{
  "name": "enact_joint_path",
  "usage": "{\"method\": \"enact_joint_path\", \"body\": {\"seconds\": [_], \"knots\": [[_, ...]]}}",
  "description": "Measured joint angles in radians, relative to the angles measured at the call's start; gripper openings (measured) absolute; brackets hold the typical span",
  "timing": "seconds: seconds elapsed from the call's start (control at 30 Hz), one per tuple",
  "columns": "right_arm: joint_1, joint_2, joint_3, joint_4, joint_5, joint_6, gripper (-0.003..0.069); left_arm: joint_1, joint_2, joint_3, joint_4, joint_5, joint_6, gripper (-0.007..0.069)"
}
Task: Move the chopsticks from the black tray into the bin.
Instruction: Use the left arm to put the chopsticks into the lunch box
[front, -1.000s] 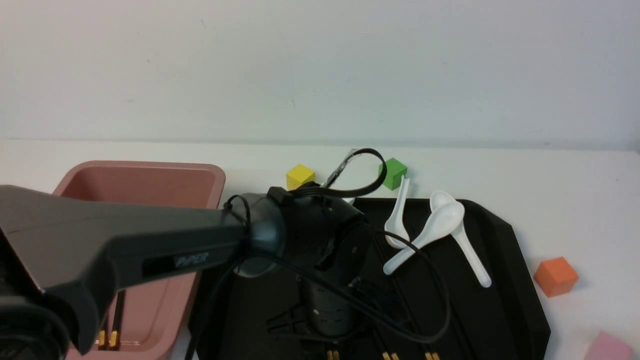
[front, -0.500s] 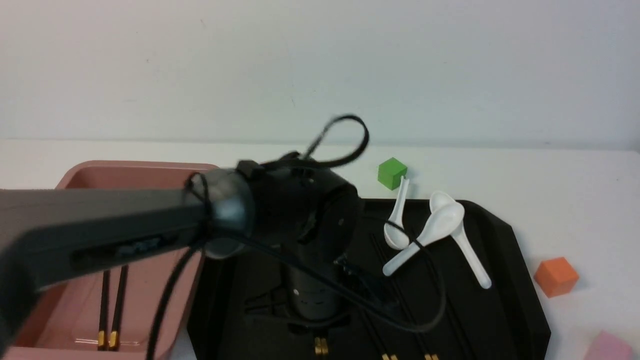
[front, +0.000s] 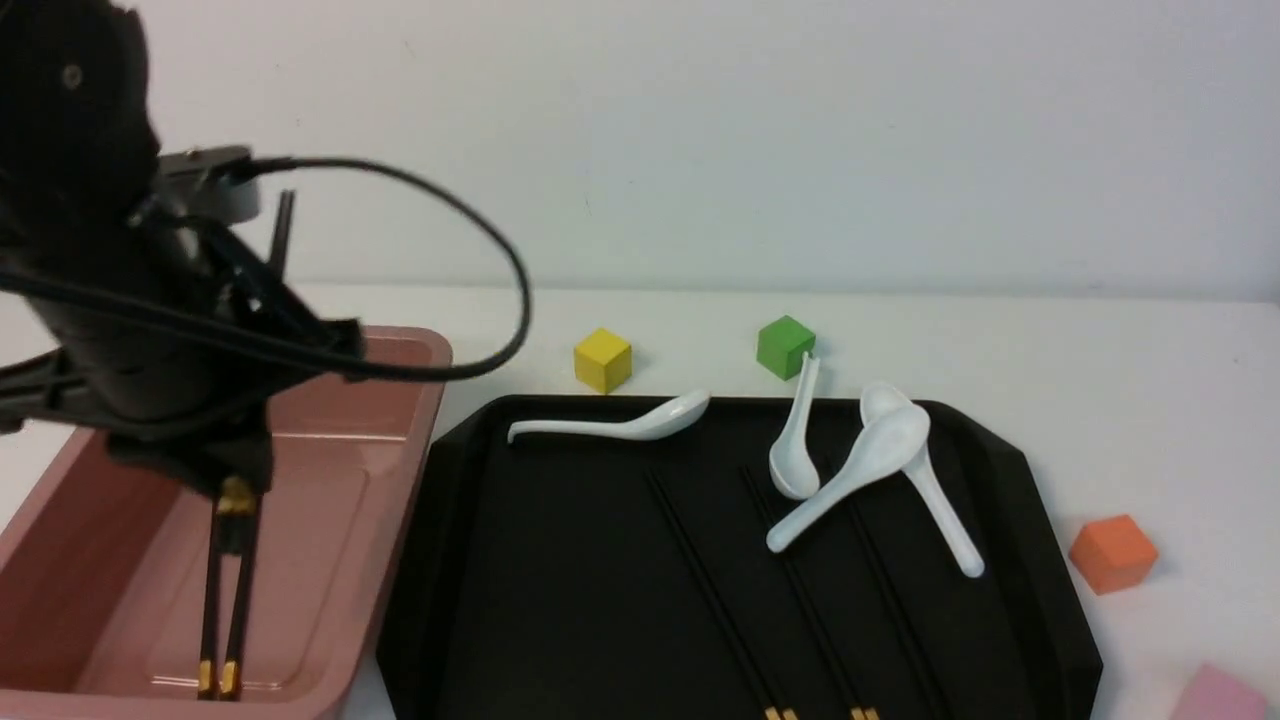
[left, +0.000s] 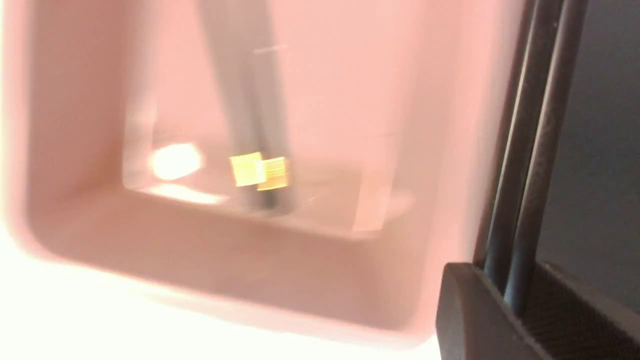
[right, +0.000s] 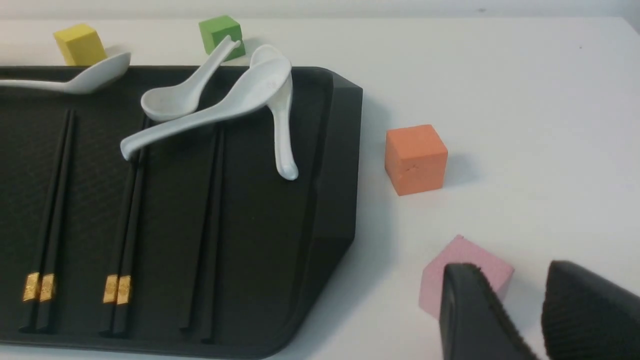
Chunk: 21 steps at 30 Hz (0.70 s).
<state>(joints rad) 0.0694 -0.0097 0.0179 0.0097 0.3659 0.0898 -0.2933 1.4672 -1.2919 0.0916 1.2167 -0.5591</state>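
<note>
My left gripper hangs over the pink bin, shut on a pair of chopsticks held nearly upright, gold bands just below the jaws. In the left wrist view the gripper clamps both sticks above the bin's rim. Another pair lies inside the bin, also seen blurred in that view. The black tray holds three more pairs. My right gripper is open and empty over the table, off the tray.
Several white spoons lie at the tray's far side, one along its back rim. A yellow cube and a green cube sit behind the tray. An orange cube and a small pink block sit to its right.
My left arm has risen off the tray with a pair of chopsticks and swung left, now over the bin. The tray's middle is uncovered.
</note>
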Motion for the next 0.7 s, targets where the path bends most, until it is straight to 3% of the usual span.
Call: {"method": "enact_joint_path", "body": {"seconds": [0.1,0.3,0.53,0.7], "knots": [[0.0,0.0,0.0,0.0,0.0,0.0,0.024,0.105,0.035,0.12,0.001,-0.109,0.072,0.0121],[0.0,0.0,0.0,0.001,0.0,0.0,0.024,0.137,0.115,0.168,0.002,-0.25,0.16,0.0121],[0.0,0.0,0.0,0.001,0.0,0.0,0.024,0.137,0.189,0.169,0.002,-0.23,0.155,0.0141],[0.0,0.0,0.0,0.001,0.0,0.0,0.024,0.137,0.207,0.169,-0.007,-0.21,0.128,0.0232]]}}
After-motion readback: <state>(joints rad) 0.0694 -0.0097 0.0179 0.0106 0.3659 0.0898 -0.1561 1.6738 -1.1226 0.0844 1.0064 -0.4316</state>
